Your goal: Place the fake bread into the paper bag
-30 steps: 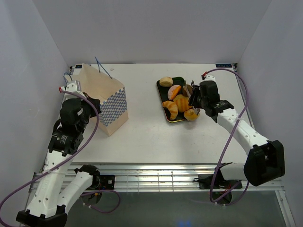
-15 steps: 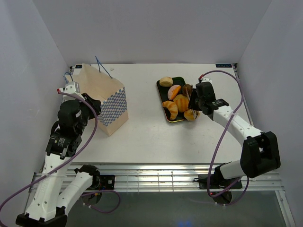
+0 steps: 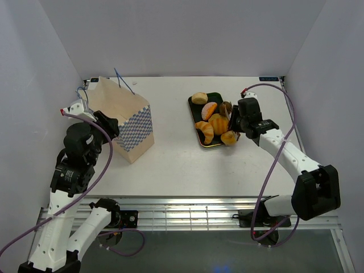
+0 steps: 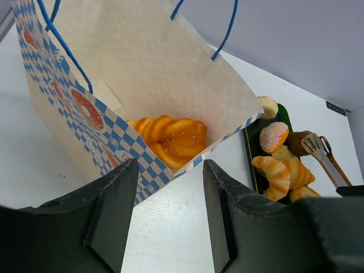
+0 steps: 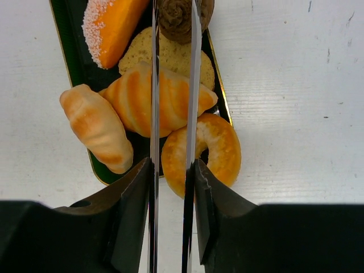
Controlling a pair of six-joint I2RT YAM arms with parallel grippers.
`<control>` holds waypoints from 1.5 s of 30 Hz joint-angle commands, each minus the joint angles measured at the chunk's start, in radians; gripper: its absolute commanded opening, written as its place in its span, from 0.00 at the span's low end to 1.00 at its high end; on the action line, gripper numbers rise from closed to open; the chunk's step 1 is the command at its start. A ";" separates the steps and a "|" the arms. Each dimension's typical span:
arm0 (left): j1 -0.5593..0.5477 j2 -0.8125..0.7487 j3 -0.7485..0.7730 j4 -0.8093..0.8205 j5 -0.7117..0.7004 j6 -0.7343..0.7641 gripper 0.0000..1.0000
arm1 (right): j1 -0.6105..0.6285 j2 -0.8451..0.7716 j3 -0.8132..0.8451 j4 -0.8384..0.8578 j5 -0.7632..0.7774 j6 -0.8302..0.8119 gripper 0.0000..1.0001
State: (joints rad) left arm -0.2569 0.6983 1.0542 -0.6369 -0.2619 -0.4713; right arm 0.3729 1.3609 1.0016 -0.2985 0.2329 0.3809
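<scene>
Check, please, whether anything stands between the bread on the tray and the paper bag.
Nothing visible does. The table between the tray of fake bread and the paper bag holds nothing, and the bag's mouth stands open. The right gripper holds tongs there.

Glossy fake bread [image 5: 173, 96], matt paper bag [image 4: 142, 62]

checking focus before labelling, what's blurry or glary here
Left wrist: dark gripper fingers soft, cream paper bag with blue checks and golden twisted loaf inside sharp. Right wrist: black fingers and the thin metal tongs' near end blur, striped orange roll crisp. Top external: soft, even light.
</scene>
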 commanded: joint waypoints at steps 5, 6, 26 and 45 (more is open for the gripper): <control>0.004 0.055 0.055 -0.072 -0.083 -0.013 0.63 | -0.006 -0.121 0.109 -0.021 -0.023 -0.019 0.08; 0.004 0.059 0.053 -0.072 -0.085 -0.015 0.64 | -0.006 -0.129 0.126 -0.025 -0.032 -0.028 0.08; 0.004 0.127 -0.023 -0.001 -0.116 0.000 0.60 | 0.084 -0.240 0.278 0.036 -0.308 -0.140 0.08; 0.004 0.158 0.015 -0.024 -0.014 0.013 0.00 | 0.428 -0.137 0.425 0.147 -0.429 -0.295 0.08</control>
State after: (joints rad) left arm -0.2569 0.8612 1.0355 -0.6289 -0.3031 -0.4606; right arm 0.7673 1.2060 1.3655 -0.2333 -0.1596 0.1272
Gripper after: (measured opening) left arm 0.023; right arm 0.382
